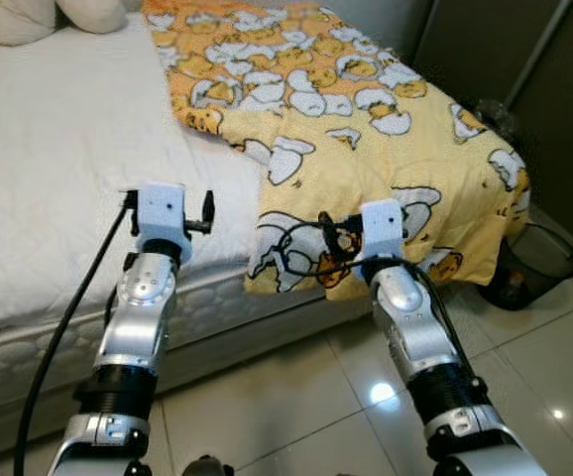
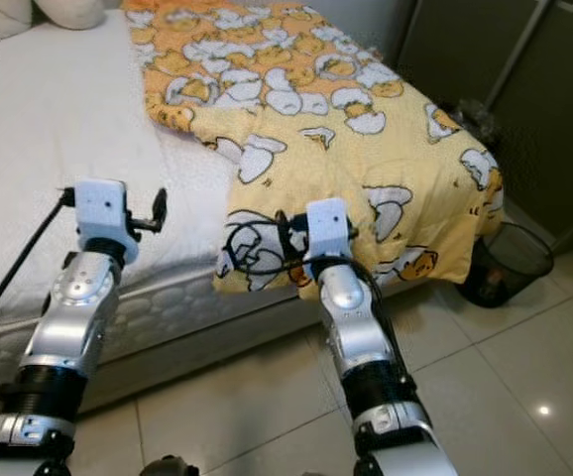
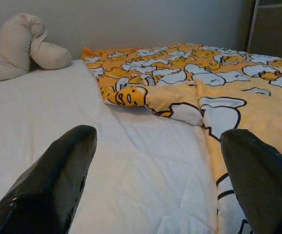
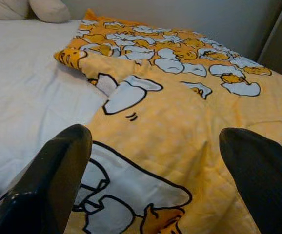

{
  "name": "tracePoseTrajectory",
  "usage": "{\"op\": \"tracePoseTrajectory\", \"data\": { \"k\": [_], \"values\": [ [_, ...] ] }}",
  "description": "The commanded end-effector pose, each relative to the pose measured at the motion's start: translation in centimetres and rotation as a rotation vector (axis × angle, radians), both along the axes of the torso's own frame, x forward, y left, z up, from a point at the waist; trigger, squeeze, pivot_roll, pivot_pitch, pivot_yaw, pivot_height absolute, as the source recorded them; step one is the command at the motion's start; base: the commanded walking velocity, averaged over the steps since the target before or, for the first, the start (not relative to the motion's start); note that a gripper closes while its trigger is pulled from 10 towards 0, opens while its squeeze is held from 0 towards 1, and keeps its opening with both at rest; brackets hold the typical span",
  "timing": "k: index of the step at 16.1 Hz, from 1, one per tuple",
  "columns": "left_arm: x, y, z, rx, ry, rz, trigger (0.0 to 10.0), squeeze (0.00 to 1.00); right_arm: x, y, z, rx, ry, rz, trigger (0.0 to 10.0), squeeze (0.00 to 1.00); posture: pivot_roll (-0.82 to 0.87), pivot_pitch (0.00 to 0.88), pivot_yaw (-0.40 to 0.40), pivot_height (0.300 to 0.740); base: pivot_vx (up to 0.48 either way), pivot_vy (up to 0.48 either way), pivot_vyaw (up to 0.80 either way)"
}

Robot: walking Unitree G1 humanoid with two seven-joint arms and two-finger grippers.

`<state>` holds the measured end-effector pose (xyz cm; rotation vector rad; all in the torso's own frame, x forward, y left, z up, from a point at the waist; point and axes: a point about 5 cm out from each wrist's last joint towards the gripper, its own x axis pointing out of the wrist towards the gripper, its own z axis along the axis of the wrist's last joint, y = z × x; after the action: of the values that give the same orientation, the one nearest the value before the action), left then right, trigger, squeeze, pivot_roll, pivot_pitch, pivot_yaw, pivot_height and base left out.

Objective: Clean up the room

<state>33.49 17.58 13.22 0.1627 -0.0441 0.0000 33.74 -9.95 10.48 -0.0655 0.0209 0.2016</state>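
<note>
The blanket (image 4: pixel 190 122), soft yellow cloth printed with white and orange cartoon figures, lies straight ahead of the right hand (image 4: pixel 153 185), whose two black fingers (image 4: pixel 58 180) stand wide apart and hold nothing, just above the cloth's near hem. From that hand the blanket runs lengthwise away toward the head of the bed, its far part bunched and rumpled, its near hem hanging over the bed's foot edge toward the tiled floor (image 1: pixel 296 397). Its inner edge forms a ragged fold over the white sheet (image 3: pixel 146 165), between the two hands. The left hand (image 3: pixel 155 185) hovers over bare, smooth quilted sheet, fingers likewise spread and empty, the blanket's edge just to its right. Far beyond it rest cream pillows (image 3: pixel 24 46). Right of the right hand, past the blanket's hanging corner, a black mesh bin (image 1: pixel 539 263) stands on the floor near dark cabinet doors (image 1: pixel 524 69).
</note>
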Motion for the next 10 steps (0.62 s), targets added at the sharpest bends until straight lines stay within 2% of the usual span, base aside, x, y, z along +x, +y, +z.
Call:
{"op": "tracePoseTrajectory", "data": {
  "k": [1, 3, 10],
  "values": [
    [0.36, -0.16, 0.63, 0.007, -0.022, -0.005, 10.0, 0.0, 0.36, 0.0, 0.65, -0.007, -0.023, 0.003, 10.0, 0.0, -0.05, 0.034, -0.043, 0.74, 0.472, 0.0, 0.0],
    [0.5, -0.23, 0.69, 0.002, -0.024, -0.013, 10.0, 0.0, 0.41, 0.17, 0.75, -0.004, -0.027, 0.008, 10.0, 0.0, -0.05, 0.027, -0.043, 0.74, 0.371, 0.3, 0.0],
    [1.0, -0.26, 1.09, 0.02, -0.037, -0.025, 10.0, 0.0, 0.46, 0.13, 0.54, 0.006, -0.011, 0.001, 10.0, 0.0, -0.05, 0.027, -0.041, 0.74, 0.0, 0.432, -0.76]
  ]
}}
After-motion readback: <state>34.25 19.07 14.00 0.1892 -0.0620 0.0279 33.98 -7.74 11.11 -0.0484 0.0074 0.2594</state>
